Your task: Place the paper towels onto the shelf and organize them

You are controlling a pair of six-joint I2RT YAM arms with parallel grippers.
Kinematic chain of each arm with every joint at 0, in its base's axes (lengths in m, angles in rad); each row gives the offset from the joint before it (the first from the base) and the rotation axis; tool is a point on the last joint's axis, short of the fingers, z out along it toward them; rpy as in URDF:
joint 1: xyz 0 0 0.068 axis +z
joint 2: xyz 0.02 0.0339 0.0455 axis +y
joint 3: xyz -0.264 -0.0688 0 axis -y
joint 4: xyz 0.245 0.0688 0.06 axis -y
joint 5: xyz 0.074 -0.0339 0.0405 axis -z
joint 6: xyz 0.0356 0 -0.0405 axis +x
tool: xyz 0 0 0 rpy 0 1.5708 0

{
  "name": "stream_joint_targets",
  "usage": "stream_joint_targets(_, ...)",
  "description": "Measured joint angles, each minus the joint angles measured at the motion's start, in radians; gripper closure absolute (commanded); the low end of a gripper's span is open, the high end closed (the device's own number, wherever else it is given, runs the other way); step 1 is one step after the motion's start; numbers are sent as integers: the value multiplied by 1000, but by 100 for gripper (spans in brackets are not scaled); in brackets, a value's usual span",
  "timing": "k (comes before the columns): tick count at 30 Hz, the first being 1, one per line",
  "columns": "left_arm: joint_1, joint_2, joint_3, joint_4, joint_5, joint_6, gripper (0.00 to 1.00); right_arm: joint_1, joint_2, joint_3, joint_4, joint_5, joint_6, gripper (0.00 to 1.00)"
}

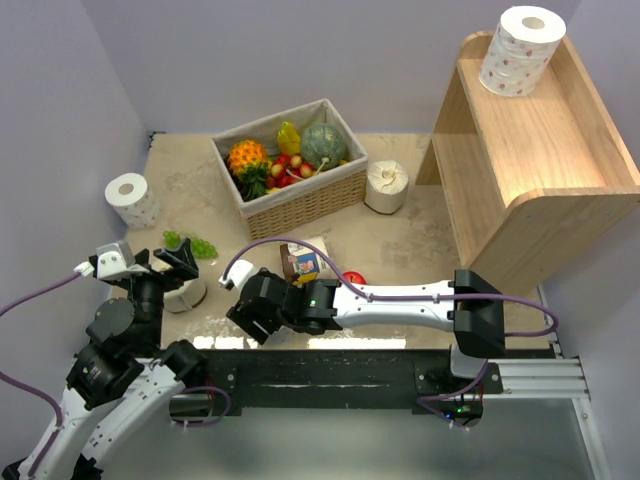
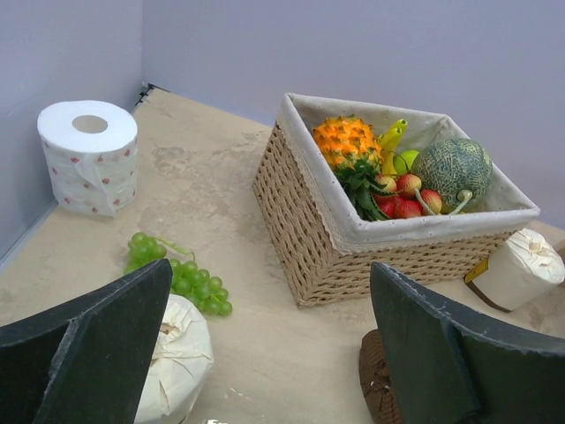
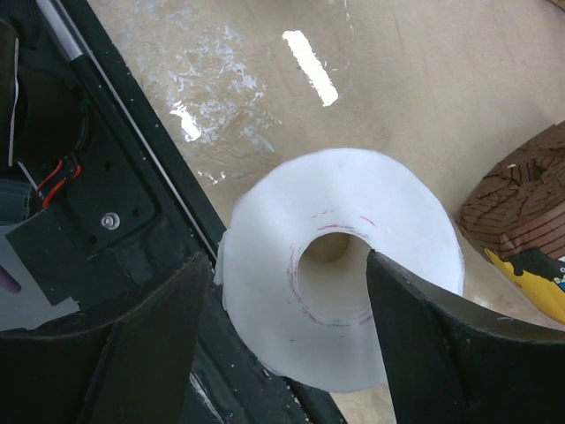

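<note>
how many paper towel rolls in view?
6 rolls: one atop the shelf, one far left, a cream one beside the wicker basket, a cream one below the left gripper, a brown-and-cream one in front of the basket, one at the right gripper. Others may be hidden.

Wht paper towels (image 1: 522, 50) w/ pink dots, light-wood shelf (image 1: 545, 150)

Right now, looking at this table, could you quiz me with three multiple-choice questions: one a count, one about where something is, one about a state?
1. Paper towel rolls on the shelf: A none, B one, C three.
2. The green grapes lie: A on the shelf, B on the table, C in a gripper.
3. The left gripper is: A open and empty, B shut on a roll, C shut on grapes.
Answers: B, one dotted paper towel roll stands on the shelf's top; B, they rest on the tabletop; A, its fingers stand wide apart, gripping nothing.
</note>
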Motion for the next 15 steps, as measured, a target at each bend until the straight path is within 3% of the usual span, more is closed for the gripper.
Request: stream_joint_targets(15, 1, 6, 0, 0, 0, 0, 0, 13, 19, 21, -28, 11, 43, 29)
